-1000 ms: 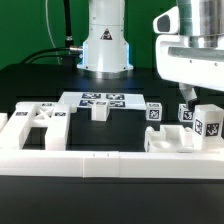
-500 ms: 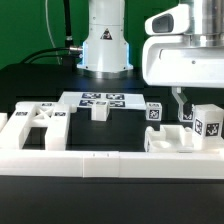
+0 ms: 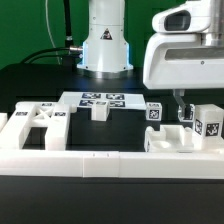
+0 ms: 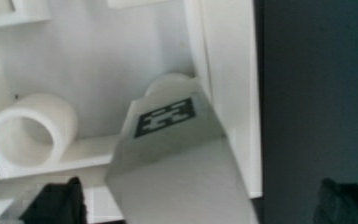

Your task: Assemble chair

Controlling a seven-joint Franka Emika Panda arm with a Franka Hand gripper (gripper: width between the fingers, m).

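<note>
While pincer (image 4: 202,198) gapes, blk (image 4: 165,118) abuts wall (image 4: 224,60) edge

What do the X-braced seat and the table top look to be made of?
X-braced seat: probably hard white plastic with a matte finish; smooth faces, soft highlights and crisp blocky edges.
Table: black and matte, showing no reflections; whether it is cloth, a mat or a painted board cannot be told.

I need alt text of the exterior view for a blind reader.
A white robot gripper hangs over matte white tagged chair blocks at the exterior view's right. An X-braced square white seat lies at its left, a flat white marker board between them, behind a long low white wall.
</note>
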